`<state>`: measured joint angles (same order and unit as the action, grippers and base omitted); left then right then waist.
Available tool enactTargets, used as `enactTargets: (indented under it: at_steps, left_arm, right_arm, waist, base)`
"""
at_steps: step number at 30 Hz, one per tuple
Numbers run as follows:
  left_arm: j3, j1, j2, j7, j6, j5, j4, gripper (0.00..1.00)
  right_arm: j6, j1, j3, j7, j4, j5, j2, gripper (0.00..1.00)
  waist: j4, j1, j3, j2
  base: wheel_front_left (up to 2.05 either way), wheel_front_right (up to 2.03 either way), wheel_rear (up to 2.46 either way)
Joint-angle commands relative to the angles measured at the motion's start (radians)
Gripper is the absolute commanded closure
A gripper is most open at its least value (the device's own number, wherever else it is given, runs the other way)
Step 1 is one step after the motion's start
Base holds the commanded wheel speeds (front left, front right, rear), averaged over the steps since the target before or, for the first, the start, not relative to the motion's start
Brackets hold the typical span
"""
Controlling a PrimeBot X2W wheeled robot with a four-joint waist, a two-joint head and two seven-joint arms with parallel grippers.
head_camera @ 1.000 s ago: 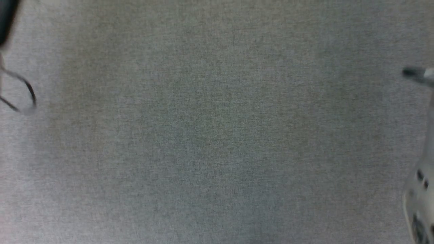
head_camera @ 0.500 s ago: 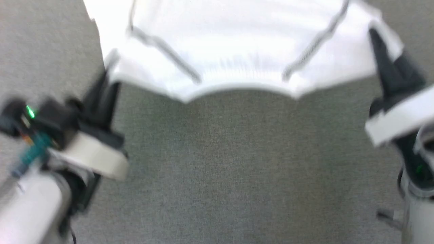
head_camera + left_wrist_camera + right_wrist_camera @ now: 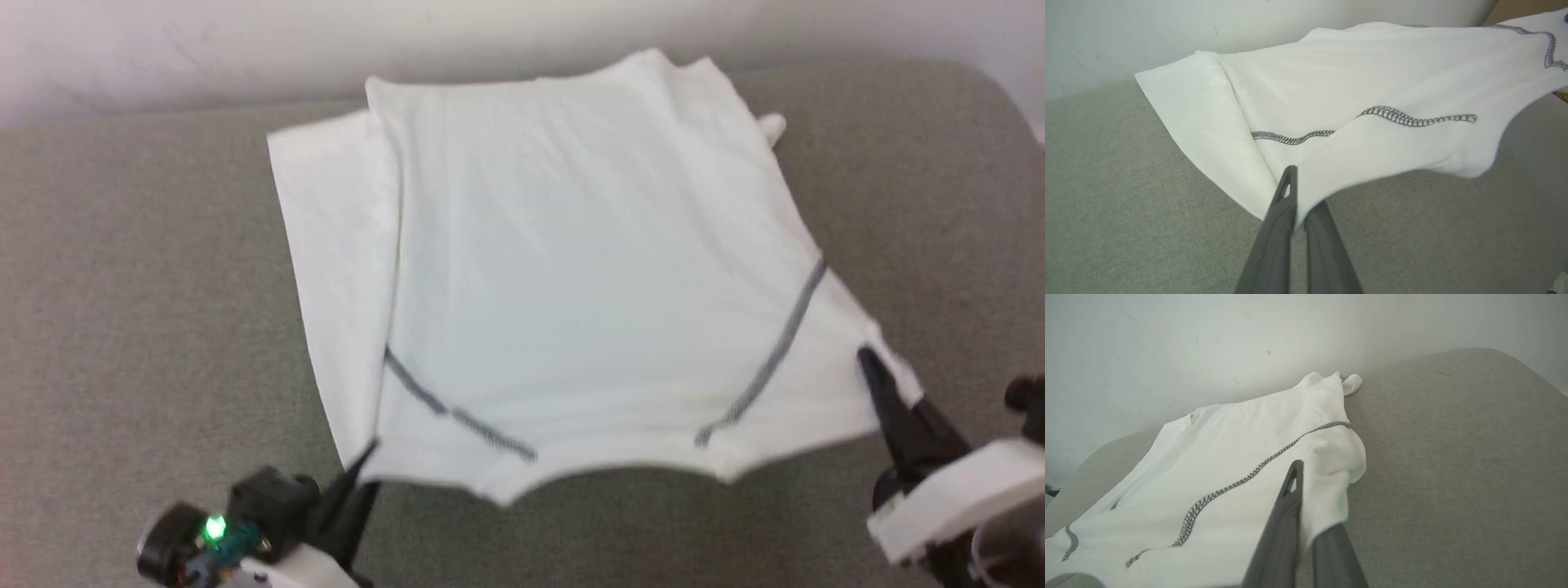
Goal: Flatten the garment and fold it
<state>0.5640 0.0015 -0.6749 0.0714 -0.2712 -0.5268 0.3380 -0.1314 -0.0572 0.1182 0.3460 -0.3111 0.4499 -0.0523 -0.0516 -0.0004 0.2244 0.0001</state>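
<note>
Holds the white garment (image 3: 588, 269) by its two near corners above a grey woven surface (image 3: 122, 286). Pinches the near-left corner with the left fingers (image 3: 351, 490), pressed together on the cloth at the lower left of the head view, just beside a small green light (image 3: 215, 528) on the wrist. Pinches the near-right corner in the same way with the right fingers (image 3: 894, 408), closed on the fabric at the lower right. Has the curved neck edge (image 3: 604, 472) stretched between the two grips and raised a little off the surface, with shadow beneath it in the left wrist view, where the garment (image 3: 1372, 73) sags from the left fingers (image 3: 1282, 212). Leaves the far end lying flat, near a pale wall (image 3: 163, 49). Shows two grey-black zigzag seams: the left seam (image 3: 457, 416) and the right seam (image 3: 775, 351), each slanting outward from the neck edge. Has a long white strip, seemingly a sleeve (image 3: 326, 261), lying along the body's left side, partly tucked under it. From the right wrist, looks along the right fingers (image 3: 1288, 506) clamped on the garment (image 3: 1229, 457), with a small crumpled end of cloth (image 3: 1351, 381) poking out at the far corner, near the wall.
</note>
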Motion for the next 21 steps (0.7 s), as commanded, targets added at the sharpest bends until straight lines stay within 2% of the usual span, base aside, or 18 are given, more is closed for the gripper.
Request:
enactTargets:
  at_steps: [1,9,21]
  left_arm:
    - [0.014,0.038,-0.014,0.024,0.004,-0.019,-0.004,1.00]
    - [0.097,0.162,-0.031,0.138,0.018,-0.092,-0.029,1.00]
    - [0.149,0.225,0.009,0.165,0.021,-0.141,-0.069,1.00]
  right_arm:
    - [0.001,-0.046,0.006,-0.002,0.004,0.007,0.002,1.00]
    - [0.001,-0.234,-0.018,0.093,0.016,-0.080,0.002,1.00]
    - [0.001,-0.379,-0.033,0.174,0.058,-0.123,0.002,1.00]
  waist:
    - [0.001,0.0004,-0.085,-0.0001]
    - [0.002,0.0004,-0.150,-0.0001]
    - [0.017,0.0004,-0.192,-0.0001]
  base:
    - [0.00,0.00,0.00]
    - [0.00,0.00,0.00]
    - [0.00,0.00,0.00]
